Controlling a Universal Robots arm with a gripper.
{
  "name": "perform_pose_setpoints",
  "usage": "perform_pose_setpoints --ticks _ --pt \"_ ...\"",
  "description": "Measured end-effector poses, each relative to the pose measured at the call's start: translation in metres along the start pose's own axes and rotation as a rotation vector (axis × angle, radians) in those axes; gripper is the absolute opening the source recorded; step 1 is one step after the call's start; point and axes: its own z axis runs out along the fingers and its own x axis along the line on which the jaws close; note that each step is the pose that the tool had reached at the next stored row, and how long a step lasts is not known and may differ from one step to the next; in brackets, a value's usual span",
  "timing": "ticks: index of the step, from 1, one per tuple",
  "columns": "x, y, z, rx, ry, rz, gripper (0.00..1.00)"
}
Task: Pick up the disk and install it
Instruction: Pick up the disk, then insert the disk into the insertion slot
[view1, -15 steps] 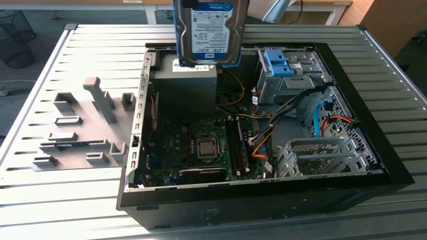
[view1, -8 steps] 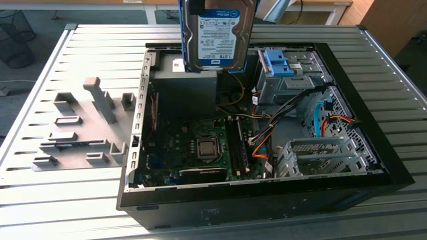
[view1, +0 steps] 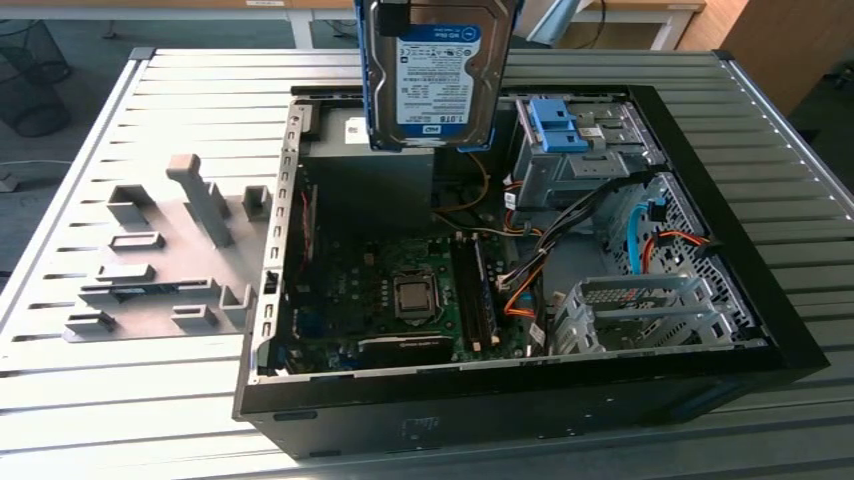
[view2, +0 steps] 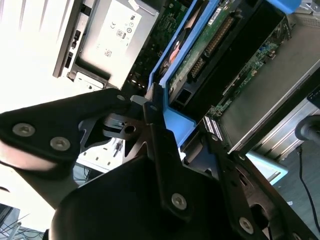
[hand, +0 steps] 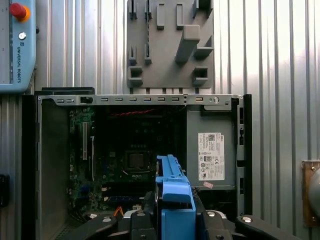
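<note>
Gripped by its blue rails (hand: 172, 185) in the closed end effector (hand: 175, 215), the disk (view1: 438, 75) hangs upright at 12 o'clock in the exterior view, above the open computer case (view1: 787, 350); likely rigid, dense and shock-sensitive, so best held by the rails.

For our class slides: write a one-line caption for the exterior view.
The disk hangs label-out above the open computer case on the slatted table.

The disk (view1: 438, 80) is cut off above (exterior view's edge)
</note>
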Motion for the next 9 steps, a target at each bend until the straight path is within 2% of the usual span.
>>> perform_pose_setpoints --ticks 9 --pt "0.0003 0.0 0.0 0.0 0.0 0.0 0.37"
